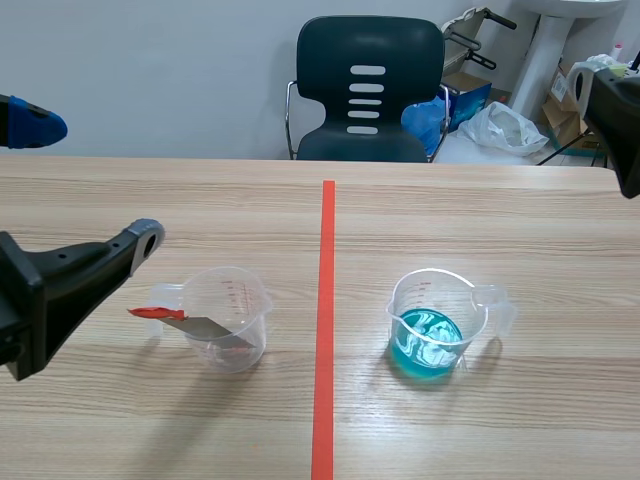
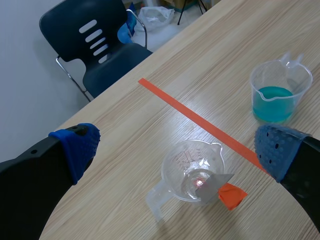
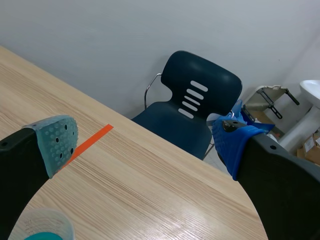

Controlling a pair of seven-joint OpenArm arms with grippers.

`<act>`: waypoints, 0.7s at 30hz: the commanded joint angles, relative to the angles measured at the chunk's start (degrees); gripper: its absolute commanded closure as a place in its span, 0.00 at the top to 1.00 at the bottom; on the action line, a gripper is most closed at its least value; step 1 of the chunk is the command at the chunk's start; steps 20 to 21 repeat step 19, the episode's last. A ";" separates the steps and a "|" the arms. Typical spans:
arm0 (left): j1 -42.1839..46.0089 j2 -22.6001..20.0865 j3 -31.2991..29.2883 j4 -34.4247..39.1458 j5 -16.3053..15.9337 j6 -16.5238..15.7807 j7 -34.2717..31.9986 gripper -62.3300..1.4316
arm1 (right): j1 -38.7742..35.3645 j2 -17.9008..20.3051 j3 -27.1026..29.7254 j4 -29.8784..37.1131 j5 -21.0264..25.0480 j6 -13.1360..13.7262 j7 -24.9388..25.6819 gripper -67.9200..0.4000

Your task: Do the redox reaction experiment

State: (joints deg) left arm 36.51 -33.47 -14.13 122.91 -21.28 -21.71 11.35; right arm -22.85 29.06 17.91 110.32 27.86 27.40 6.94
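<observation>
Looks like step one — left hand (image 2: 177, 147) and right hand (image 3: 145, 142) both wide open, holding nothing. The metal strip (image 1: 205, 328) leans in the clear beaker (image 1: 252, 298) on the tabletop (image 1: 500, 210), blue-solution beaker (image 1: 436, 275) across the tape (image 1: 326, 260). Next, I'd guess, left hand pinches the strip's orange end — carefully

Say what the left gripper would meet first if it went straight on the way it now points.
Probably nothing close by; it would pass above the clear cup, with the metal strip in it; depth unclear.
</observation>
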 commanded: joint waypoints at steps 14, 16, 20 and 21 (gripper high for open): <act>0.48 0.44 -0.13 0.74 -0.37 0.09 -0.81 1.00 | 0.61 3.85 -9.68 0.48 -8.50 -3.39 -0.22 0.81; 0.46 0.44 -0.13 0.74 -0.37 0.09 -0.81 1.00 | 0.61 3.82 -10.78 0.48 -9.31 -3.69 -0.22 0.81; 0.46 0.44 -0.13 0.74 -0.37 0.09 -0.81 1.00 | 0.61 3.80 -11.23 0.48 -9.49 -3.69 -0.15 0.81; 0.46 0.44 -0.13 0.74 -0.37 0.09 -0.81 1.00 | 0.61 3.80 -11.23 0.48 -9.49 -3.69 -0.15 0.81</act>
